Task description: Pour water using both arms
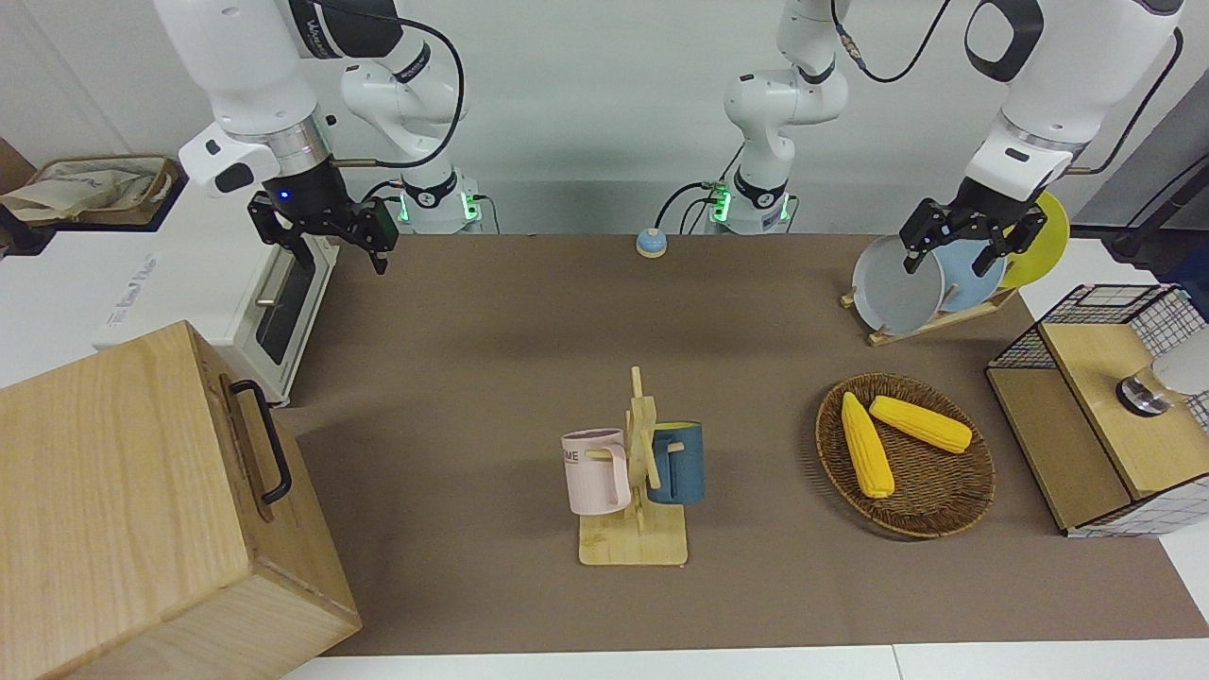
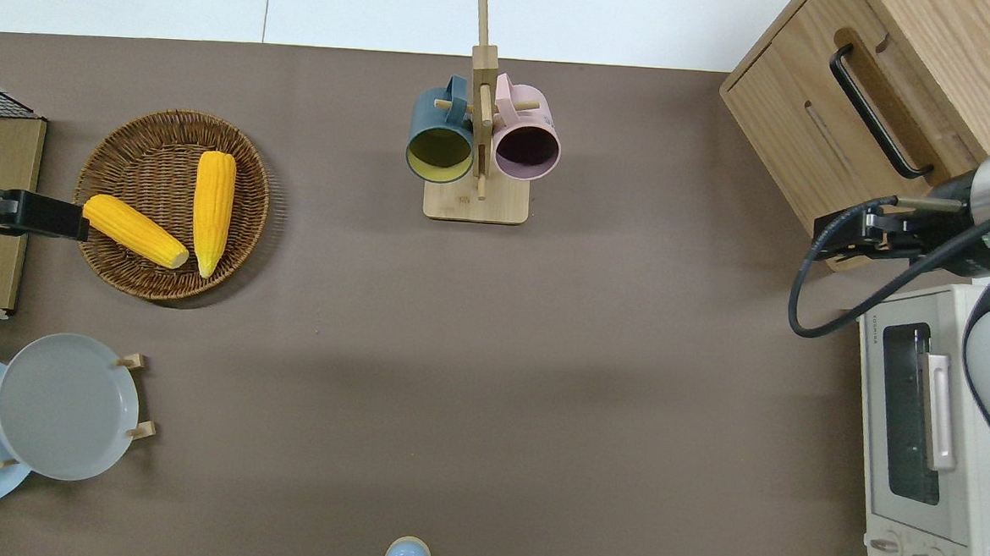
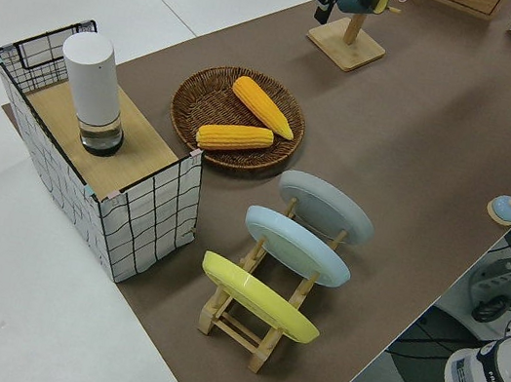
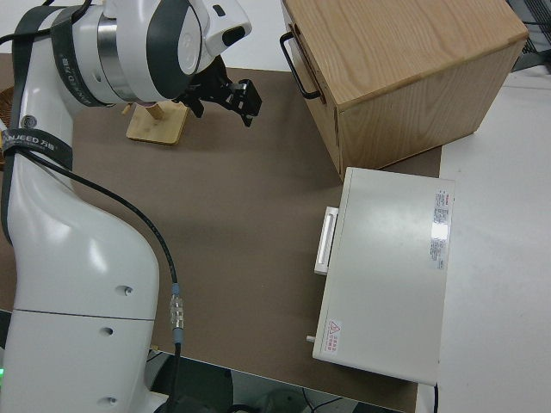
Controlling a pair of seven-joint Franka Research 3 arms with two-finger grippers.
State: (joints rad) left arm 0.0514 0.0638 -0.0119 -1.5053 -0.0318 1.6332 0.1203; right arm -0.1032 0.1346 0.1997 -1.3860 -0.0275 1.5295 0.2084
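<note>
Nothing's been picked up yet imo: both grippers, right [image 1: 326,236] & left [image 1: 973,247], are held open & empty, mugs [image 1: 628,466] left on rack mid-table, so reaching's needed next.

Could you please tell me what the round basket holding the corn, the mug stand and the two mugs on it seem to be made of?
The basket looks like woven wicker, dark brown with visible strands. The mug stand appears to be pale unpainted wood, possibly bamboo, with faint grain. The pink mug and the blue mug look like matte glazed ceramic, though plastic cannot be ruled out.
</note>
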